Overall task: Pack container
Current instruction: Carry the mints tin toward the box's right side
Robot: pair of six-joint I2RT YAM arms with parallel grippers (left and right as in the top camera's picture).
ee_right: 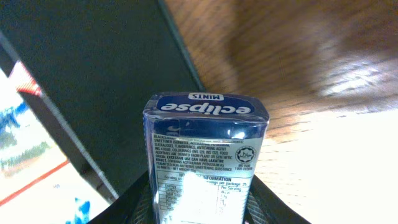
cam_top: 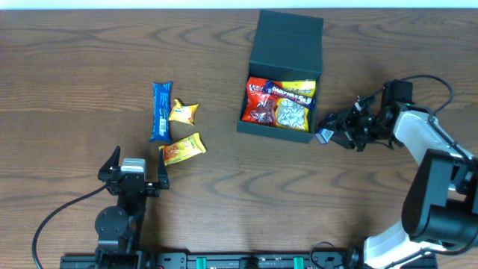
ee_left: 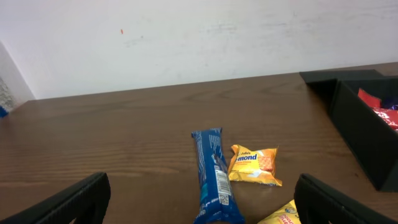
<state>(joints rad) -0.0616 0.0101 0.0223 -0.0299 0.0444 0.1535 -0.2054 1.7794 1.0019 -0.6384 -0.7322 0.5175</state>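
Note:
The container (cam_top: 258,128), a dark square box with its flap lid (cam_top: 287,41) standing open, holds red, yellow and silver snack packets (cam_top: 280,104). My right gripper (cam_top: 328,131) is shut on a blue Eclipse mints tin (ee_right: 205,155), just right of the box's near right corner; the tin (cam_top: 324,135) shows small from overhead. The box's dark outer wall (ee_right: 93,68) fills the right wrist view's left side. My left gripper (cam_top: 134,173) stands open near the front edge, below a long blue bar (ee_left: 214,177), an orange cracker packet (ee_left: 254,165) and a yellow packet (cam_top: 183,149).
The brown wooden table (cam_top: 75,82) stretches left and behind the box. A white wall (ee_left: 186,37) rises beyond the table's far edge. The right arm's cable (cam_top: 433,82) loops above its wrist.

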